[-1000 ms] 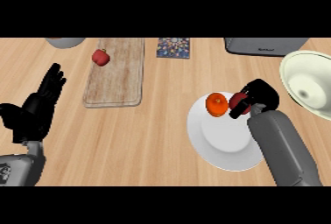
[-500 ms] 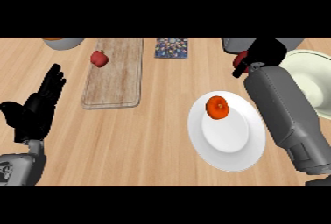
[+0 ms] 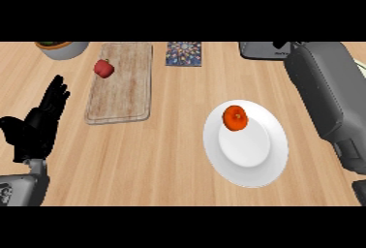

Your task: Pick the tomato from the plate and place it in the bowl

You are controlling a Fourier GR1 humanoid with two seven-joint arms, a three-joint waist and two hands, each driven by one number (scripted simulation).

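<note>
An orange vegetable (image 3: pixel 235 117) sits on the upper left part of a white plate (image 3: pixel 250 164) at centre right. My right forearm (image 3: pixel 327 92) rises along the right edge, apart from the vegetable. Only a dark bit of my right hand (image 3: pixel 286 45) shows at the top edge, with its state hidden. The forearm covers nearly all of the cream bowl (image 3: pixel 356 60), which shows only as a pale sliver at the far right. My left hand (image 3: pixel 39 123) rests open at the left edge, fingers up, holding nothing.
A wooden cutting board (image 3: pixel 121 92) lies at upper left with a red pepper (image 3: pixel 104 68) on it. A grey pot (image 3: pixel 63 49) stands at the top left corner. A patterned mat (image 3: pixel 184 53) and a grey appliance (image 3: pixel 261 51) lie along the far edge.
My right hand has lifted the tomato off the plate and moved up and away toward the far right. The orange vegetable stays on the plate. The left hand has not moved.
</note>
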